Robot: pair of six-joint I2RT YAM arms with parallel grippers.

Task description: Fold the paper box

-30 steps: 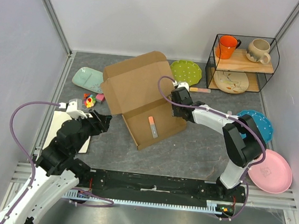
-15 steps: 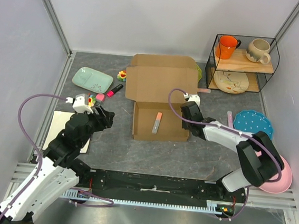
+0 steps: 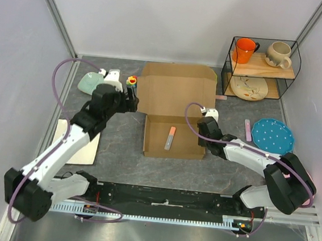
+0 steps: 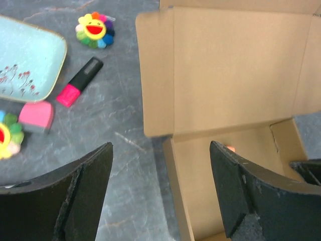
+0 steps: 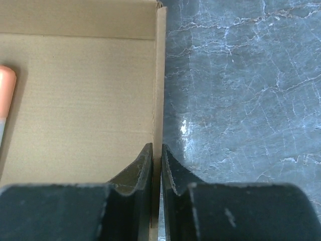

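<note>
The paper box (image 3: pixel 178 93) is brown cardboard; its lid lies open toward the back and its shallow tray (image 3: pixel 157 146) faces the arms. An orange and grey marker (image 3: pixel 170 138) lies inside the tray. My right gripper (image 3: pixel 204 131) is shut on the tray's right wall (image 5: pixel 160 100), one finger inside and one outside. My left gripper (image 3: pixel 134 105) hangs open above the tray's left wall (image 4: pixel 173 191), near the lid's left flap (image 4: pixel 155 75). Nothing sits between its fingers (image 4: pixel 80 196).
Left of the box lie a pale blue tray (image 3: pixel 90 82), a flower toy (image 3: pixel 132 81), a pink highlighter (image 4: pixel 79 82) and a pink eraser (image 4: pixel 36 114). A white board (image 3: pixel 84 150) lies near left. A wire shelf (image 3: pixel 261 67) with mugs and a blue dotted plate (image 3: pixel 273 136) stand right.
The box has turned square to the arms and slid right. My right gripper has shut on its right wall. My left arm has swung forward to the box's left side and opened wider.
</note>
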